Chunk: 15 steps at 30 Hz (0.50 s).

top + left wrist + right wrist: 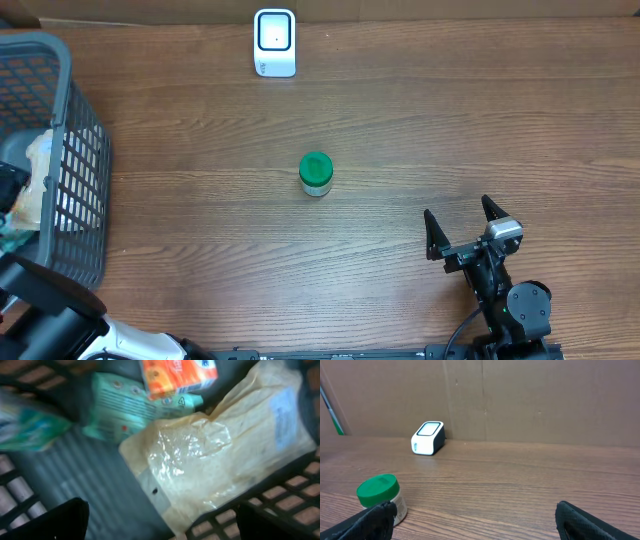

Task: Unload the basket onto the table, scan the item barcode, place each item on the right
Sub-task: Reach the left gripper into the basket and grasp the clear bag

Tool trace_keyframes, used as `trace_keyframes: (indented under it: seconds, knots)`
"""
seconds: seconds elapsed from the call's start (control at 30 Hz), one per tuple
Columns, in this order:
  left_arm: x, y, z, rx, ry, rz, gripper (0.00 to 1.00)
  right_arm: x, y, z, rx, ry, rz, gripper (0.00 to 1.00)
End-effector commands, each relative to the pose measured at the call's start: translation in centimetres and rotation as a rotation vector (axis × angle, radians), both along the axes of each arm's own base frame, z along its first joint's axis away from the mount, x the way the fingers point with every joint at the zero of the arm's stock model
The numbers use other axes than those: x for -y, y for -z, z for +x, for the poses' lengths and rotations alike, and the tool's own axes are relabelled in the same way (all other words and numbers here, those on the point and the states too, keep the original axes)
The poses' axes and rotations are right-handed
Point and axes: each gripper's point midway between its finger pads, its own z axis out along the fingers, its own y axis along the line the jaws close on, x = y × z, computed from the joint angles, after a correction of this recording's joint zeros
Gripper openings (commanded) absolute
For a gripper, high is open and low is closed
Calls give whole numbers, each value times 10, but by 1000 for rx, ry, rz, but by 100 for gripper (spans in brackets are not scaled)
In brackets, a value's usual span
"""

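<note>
While our left gripper [160, 521] is hanging wide open over the yellow bag [215, 455], our right gripper [458, 210] is sitting open, apart from the green jar [315, 172].

Soft, even light overhead; the left wrist view is blurred, with glare on the plastic pouch [200, 455]

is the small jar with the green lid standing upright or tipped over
Upright. The small green-lidded jar stands on its base, lid uppermost in the right wrist view.
</note>
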Motion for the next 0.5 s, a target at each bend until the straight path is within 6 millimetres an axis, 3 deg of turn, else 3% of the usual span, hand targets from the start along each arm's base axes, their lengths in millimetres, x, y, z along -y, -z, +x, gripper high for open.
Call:
trace_keyframes:
  seconds: [0.0,0.17,0.47]
  knots:
    - [4,31,4,-11,74,-30,96,1,1,0,5,6,2,100]
    - [0,62,16,-13,128,-20,98,1,1,0,5,5,2,100]
    - [-4,103,13,-108,142,-39,100,1,1,0,5,5,2,100]
